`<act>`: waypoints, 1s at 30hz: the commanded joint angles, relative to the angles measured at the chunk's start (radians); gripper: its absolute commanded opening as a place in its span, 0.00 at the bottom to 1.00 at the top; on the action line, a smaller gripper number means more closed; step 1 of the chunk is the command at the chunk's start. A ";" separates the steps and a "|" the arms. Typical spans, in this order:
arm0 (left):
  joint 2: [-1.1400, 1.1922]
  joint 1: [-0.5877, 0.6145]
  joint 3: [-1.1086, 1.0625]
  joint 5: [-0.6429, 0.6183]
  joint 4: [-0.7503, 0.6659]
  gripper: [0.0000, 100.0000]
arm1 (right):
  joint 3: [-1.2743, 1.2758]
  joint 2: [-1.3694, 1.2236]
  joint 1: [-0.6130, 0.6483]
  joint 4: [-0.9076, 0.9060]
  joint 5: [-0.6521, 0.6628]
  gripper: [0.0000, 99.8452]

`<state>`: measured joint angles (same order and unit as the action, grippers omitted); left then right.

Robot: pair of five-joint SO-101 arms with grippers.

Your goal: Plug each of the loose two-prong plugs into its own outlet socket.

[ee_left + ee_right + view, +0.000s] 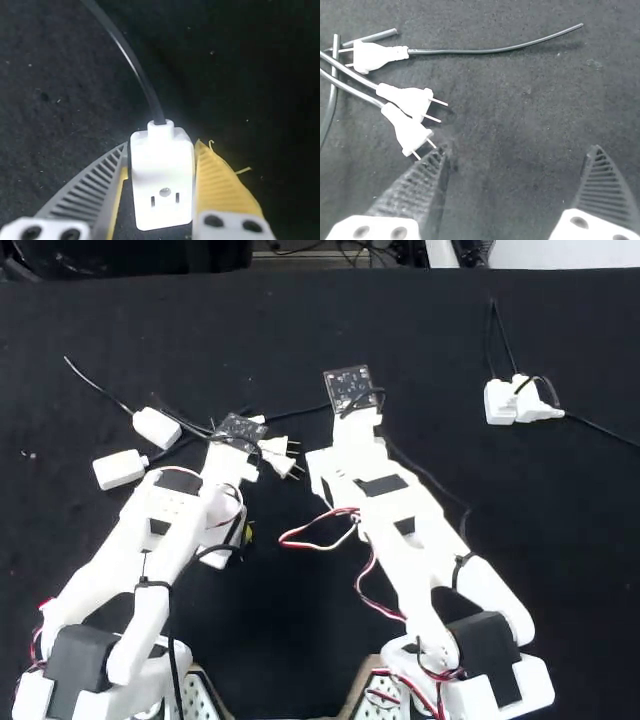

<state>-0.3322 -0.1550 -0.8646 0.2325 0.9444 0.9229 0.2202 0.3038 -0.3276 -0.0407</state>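
Holding, left gripper (162, 149): its jaws were pressed against both sides of a white outlet socket (162, 175), one ribbed grey finger (95, 185) on one side and a yellow-covered finger (220, 185) on the other.
Socket face: two slots and a round hole showed; no lettering on it could be made out.
Socket cable (135, 70): black, it ran from the top of the held socket away over the black cloth (560, 540).
Left arm pose: in the high view it stretched forward from its base, its wrist low over the cloth at left of centre.
Right gripper (518, 150): its fingers stood wide apart with bare cloth between them, touching nothing.
Right arm pose: it stretched forward beside the left arm, reaching a little farther up the table.
Wrist boards (350, 387): a small black square sat on top of each wrist; its marks were too small to read.
Loose plugs (410, 97): three white two-prong plugs lay on the cloth near one right finger, two just beside each other, and a third plug (375, 52) apart.
Spare sockets (157, 427): two white blocks lay left of the left wrist.
Far-right socket (515, 400): it lay well apart, with a plug seated in it.
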 commanded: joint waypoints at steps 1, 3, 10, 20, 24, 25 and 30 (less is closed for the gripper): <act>-0.020 0.005 0.018 0.014 0.017 0.18 | -0.019 -0.004 0.015 0.012 0.005 0.38; -0.038 0.021 0.042 0.009 0.057 0.18 | -0.019 -0.004 0.015 0.012 0.005 0.38; -0.121 0.024 0.062 -0.038 0.157 0.22 | -0.021 -0.004 0.017 0.012 0.005 0.38; -0.124 0.035 0.065 -0.051 0.152 0.26 | -0.019 -0.004 0.017 0.012 0.005 0.38; -0.124 0.105 0.065 -0.043 0.110 0.26 | -0.019 -0.004 0.017 0.012 0.005 0.38; -0.130 0.145 0.068 -0.043 0.101 0.26 | -0.019 -0.004 0.017 0.012 0.005 0.38; -0.130 0.346 0.071 -0.043 0.006 0.26 | -0.019 -0.005 0.017 0.015 0.005 0.38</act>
<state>-0.4319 0.0522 -0.8585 0.1926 1.0165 0.9229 0.2202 0.3069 -0.3276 -0.0407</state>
